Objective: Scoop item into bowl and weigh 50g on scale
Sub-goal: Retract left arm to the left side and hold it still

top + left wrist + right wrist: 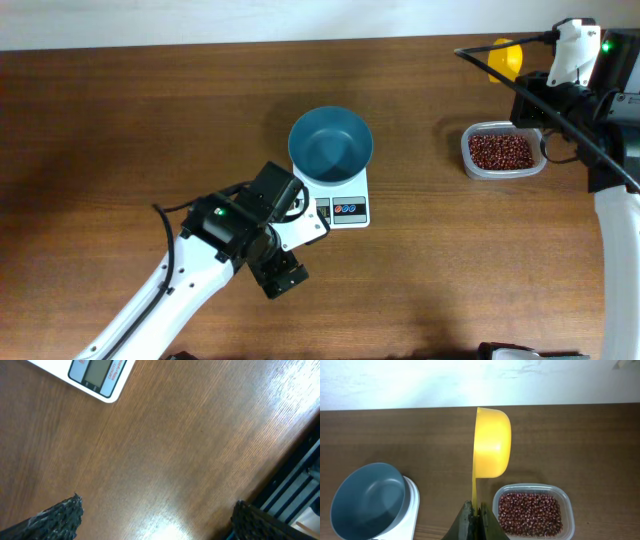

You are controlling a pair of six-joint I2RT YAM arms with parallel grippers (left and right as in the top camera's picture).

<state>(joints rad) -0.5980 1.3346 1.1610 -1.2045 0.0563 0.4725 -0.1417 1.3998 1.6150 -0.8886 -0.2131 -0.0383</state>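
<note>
The teal-blue bowl (331, 143) stands empty on the white scale (341, 203); both also show in the right wrist view, bowl (367, 499) and scale (410, 505). The reddish-brown beans (501, 151) fill a clear tub (473, 165) at the right; the beans show in the right wrist view too (530, 514). My right gripper (476, 515) is shut on the handle of a yellow scoop (492, 442), held on edge above the table left of the tub (568, 507). My left gripper (155, 517) is open and empty over bare wood, just in front of the scale's display corner (97, 377).
The table's back edge meets a white wall. In the left wrist view the table's front edge and a dark frame (295, 495) lie at the right. Bare wood lies between the scale and the tub.
</note>
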